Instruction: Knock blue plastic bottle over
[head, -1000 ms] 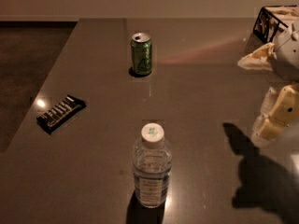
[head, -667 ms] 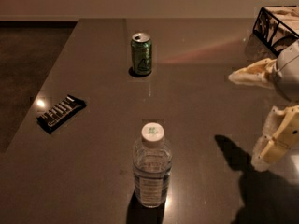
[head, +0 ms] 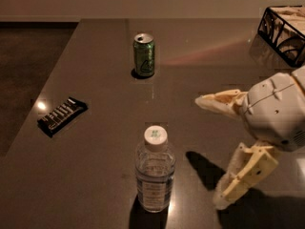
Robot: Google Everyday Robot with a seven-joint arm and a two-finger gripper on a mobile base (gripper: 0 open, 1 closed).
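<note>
The blue plastic bottle (head: 154, 170) is a small clear bottle with a white cap and a pale label. It stands upright near the front of the dark table (head: 95, 56). My gripper (head: 209, 151) is to the right of the bottle, above the table. It is open, with one cream finger (head: 220, 103) pointing left at about cap height and the other finger (head: 243, 178) angled down towards the table. A gap of bare table separates it from the bottle.
A green drink can (head: 144, 54) stands upright farther back. A dark snack bar (head: 62, 115) lies at the left near the table edge. A black wire basket (head: 284, 32) sits at the back right corner. Floor lies beyond the left edge.
My gripper has moved left and forward, closer to the bottle. The bottle, can and snack bar have not moved.
</note>
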